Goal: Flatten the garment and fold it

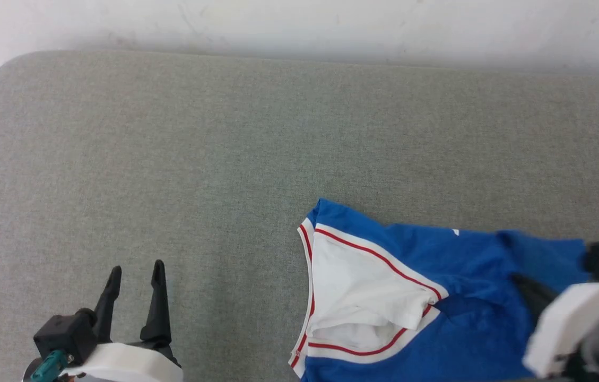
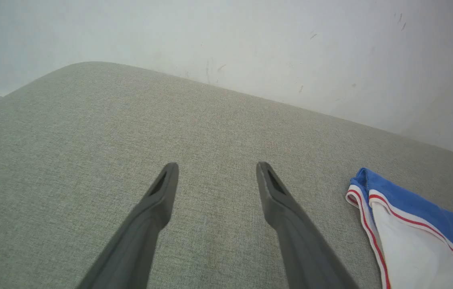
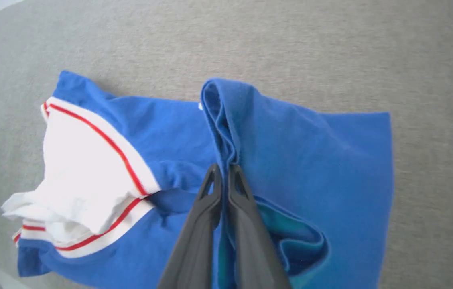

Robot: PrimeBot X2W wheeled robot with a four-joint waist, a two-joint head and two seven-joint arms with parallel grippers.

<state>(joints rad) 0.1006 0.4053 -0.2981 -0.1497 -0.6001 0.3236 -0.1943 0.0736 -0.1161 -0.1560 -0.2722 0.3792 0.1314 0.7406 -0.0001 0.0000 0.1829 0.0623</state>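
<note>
The garment [image 1: 453, 297], a royal-blue T-shirt with white sleeves and red stripe trim, lies rumpled at the near right of the grey cushion [image 1: 225, 148]. In the right wrist view the garment [image 3: 310, 152] has a raised blue fold, and my right gripper [image 3: 223, 170] is shut on that fold, lifting it into a ridge. My right arm covers the shirt's right part in the head view. My left gripper [image 1: 136, 273] stands open over bare cushion at the near left, well left of the shirt's white sleeve [image 2: 411, 249]; nothing lies between its fingers [image 2: 166, 188].
The grey cushion [image 2: 90, 132] has a rounded far-left corner and ends at a pale wall [image 1: 331, 26] behind. Wide bare fabric lies left of and beyond the shirt. The cushion's near edge shows at the lower left of the right wrist view.
</note>
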